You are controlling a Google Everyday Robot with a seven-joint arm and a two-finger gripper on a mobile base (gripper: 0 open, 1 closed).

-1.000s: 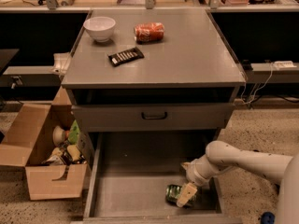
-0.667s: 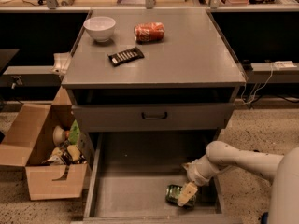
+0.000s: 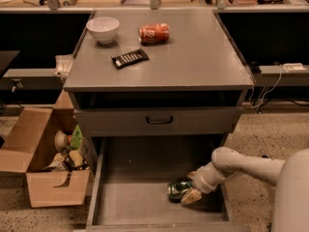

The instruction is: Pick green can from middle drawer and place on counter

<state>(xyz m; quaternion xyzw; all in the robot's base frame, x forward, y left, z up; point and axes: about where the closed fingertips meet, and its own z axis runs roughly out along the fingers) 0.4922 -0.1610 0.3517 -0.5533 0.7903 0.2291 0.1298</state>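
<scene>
The green can lies on its side on the floor of the open middle drawer, toward the front right. My gripper reaches in from the right and sits at the can's right end, with one pale finger showing in front of the can. The white arm comes over the drawer's right wall. The counter is the grey cabinet top above.
On the counter lie a red-orange can, a white bowl and a dark flat packet. A closed drawer front with a black handle sits above the open drawer. An open cardboard box of clutter stands at the left.
</scene>
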